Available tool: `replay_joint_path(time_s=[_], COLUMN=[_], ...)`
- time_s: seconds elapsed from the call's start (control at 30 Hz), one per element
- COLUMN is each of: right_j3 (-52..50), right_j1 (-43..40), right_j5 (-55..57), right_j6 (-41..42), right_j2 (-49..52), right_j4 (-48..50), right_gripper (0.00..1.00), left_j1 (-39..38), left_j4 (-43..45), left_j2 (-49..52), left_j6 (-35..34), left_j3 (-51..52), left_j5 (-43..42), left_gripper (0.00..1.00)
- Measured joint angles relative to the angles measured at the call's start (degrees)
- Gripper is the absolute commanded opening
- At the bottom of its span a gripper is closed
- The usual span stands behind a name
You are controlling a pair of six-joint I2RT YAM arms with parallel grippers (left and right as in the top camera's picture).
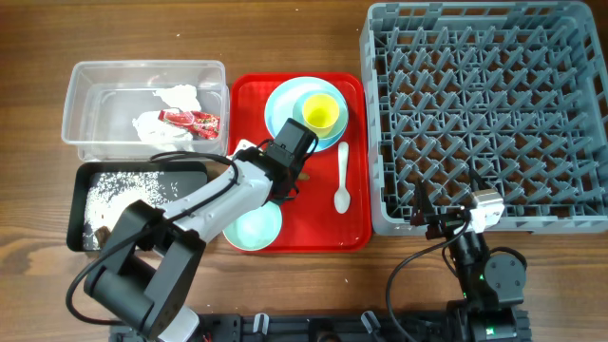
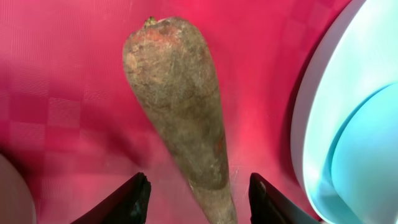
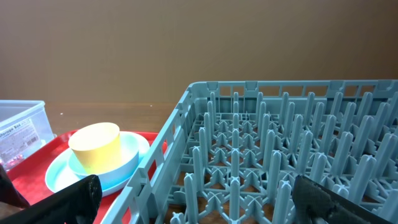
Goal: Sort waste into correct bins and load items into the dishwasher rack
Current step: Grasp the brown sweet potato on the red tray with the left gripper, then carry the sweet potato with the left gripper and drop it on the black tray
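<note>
A brown sausage-like scrap point(image 2: 180, 106) lies on the red tray point(image 2: 62, 93). My left gripper point(image 2: 199, 199) is open, with one finger on each side of the scrap's near end. In the overhead view the left gripper point(image 1: 288, 185) is low over the red tray point(image 1: 323, 223), between the pale blue plate point(image 1: 277, 103) and the mint-green bowl point(image 1: 253, 226). A yellow cup point(image 1: 320, 111) sits in the pale blue bowl point(image 1: 334, 133) on the plate. A white spoon point(image 1: 342, 180) lies on the tray. My right gripper point(image 1: 442, 217) is open and empty at the front left corner of the grey rack point(image 1: 484, 114).
The clear tub point(image 1: 95, 76) holds white napkins point(image 1: 161, 123) and a red wrapper point(image 1: 190, 120). The black tray point(image 1: 81, 204) holds rice grains point(image 1: 119, 185). The right wrist view shows the rack's pegs point(image 3: 280, 143) and the cup point(image 3: 94, 146).
</note>
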State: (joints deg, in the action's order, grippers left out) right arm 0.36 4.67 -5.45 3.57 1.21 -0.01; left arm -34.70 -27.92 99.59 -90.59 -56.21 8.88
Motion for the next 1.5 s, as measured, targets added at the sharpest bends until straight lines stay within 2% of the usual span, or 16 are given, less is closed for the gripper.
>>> replay_joint_path(time_s=[0.07, 0.2, 0.3, 0.57, 0.8, 0.9, 1.0, 1.23, 1.5], right_j3=[0.0, 0.0, 0.0, 0.0, 0.0, 0.0, 0.0, 0.0, 0.0], right_j1=[0.0, 0.0, 0.0, 0.0, 0.0, 0.0, 0.0, 0.0, 0.0], right_j5=[0.0, 0.0, 0.0, 0.0, 0.0, 0.0, 0.0, 0.0, 0.0], right_j6=[0.0, 0.0, 0.0, 0.0, 0.0, 0.0, 0.0, 0.0, 0.0], right_j2=[0.0, 0.0, 0.0, 0.0, 0.0, 0.0, 0.0, 0.0, 0.0], right_j4=[0.0, 0.0, 0.0, 0.0, 0.0, 0.0, 0.0, 0.0, 0.0], right_gripper=[1.00, 1.00, 1.00, 1.00, 1.00, 1.00, 1.00, 1.00, 1.00], left_j1=[0.0, 0.0, 0.2, 0.2, 0.2, 0.3, 1.8, 15.2, 30.4], left_j4=[0.5, 1.4, 1.4, 1.2, 0.1, -2.3, -8.6, -23.1, -27.0], left_j2=[1.1, 2.8, 2.9, 3.0, -4.6, -11.5, -18.9, -27.3, -25.4], left_j6=[-0.2, -0.8, -0.8, -1.0, 5.1, 6.4, 7.2, 8.2, 13.0], left_j3=[0.0, -0.7, -0.7, -0.7, -0.2, -0.2, -0.2, -0.2, -0.1], left_j5=[0.0, 0.0, 0.0, 0.0, 3.6, 6.9, 10.2, 12.8, 13.4], left_gripper=[0.49, 0.35, 0.19, 0.07, 0.11, 0.14, 0.15, 0.14, 0.14])
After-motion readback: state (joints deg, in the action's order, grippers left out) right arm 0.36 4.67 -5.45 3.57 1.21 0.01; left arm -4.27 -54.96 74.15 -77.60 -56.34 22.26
